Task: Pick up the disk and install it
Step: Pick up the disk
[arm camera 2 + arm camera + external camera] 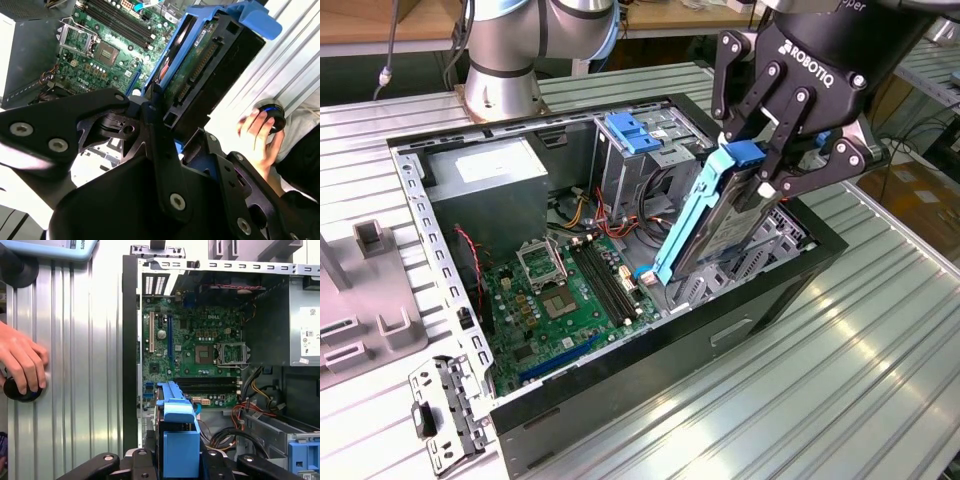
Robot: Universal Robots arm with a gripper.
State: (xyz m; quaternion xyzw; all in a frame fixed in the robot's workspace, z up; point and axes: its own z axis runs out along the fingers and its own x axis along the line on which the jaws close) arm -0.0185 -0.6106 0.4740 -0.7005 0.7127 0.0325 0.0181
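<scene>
Exterior view: open PC case (720, 345) on the ribbed table (880, 380), motherboard (560, 300) exposed. Gripper (760, 185) is clamped on the upper end of the disk (725, 235), which sits in its blue carrier (685, 225). The disk hangs steeply tilted over the case's front end, lower corner inside near the board edge, not seated. My read: pick done, install in hand. Seating likely calls for taking the tilt off and squaring the carrier to a slot (which one, can't tell). In the first wrist view, a person's hand (20, 360) rests on a black knob (20, 390).
</scene>
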